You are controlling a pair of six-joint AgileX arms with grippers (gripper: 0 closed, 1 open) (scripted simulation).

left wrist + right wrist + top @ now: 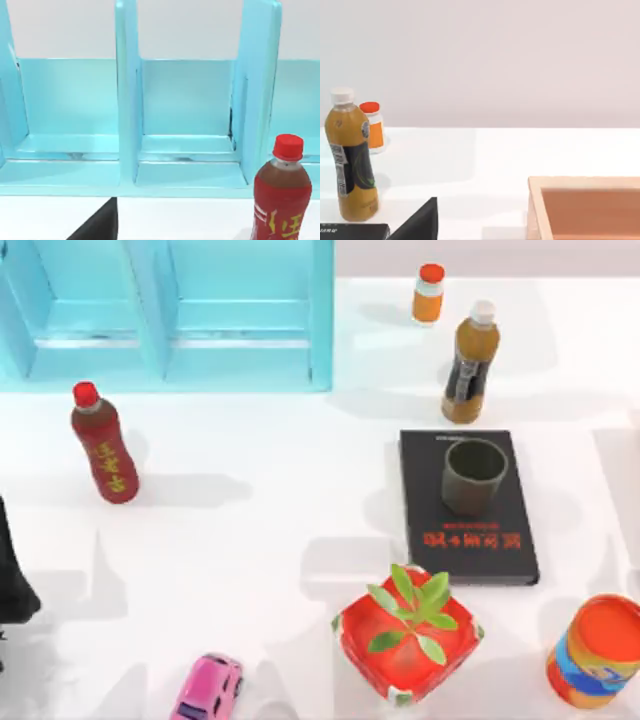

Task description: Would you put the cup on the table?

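The dark olive-grey cup [474, 476] stands upright on the black book [466, 508] with red lettering, right of the table's middle. The white table [260, 530] lies bare to the left of the book. My left arm [12, 580] is parked at the left edge, far from the cup. A dark part of my left gripper [100, 225] shows low in the left wrist view. A dark part of my right gripper [420, 221] shows in the right wrist view, beside a corner of the book [352, 231]. Nothing is held.
A turquoise shelf unit [170, 315] fills the back left. A red bottle [104, 445] stands at left, with a brown bottle [470, 362] and a small orange bottle [428, 294] behind the book. In front are a potted plant [408, 635], a pink toy car [208, 688], an orange-and-blue can [597, 652] and a wooden box [585, 207].
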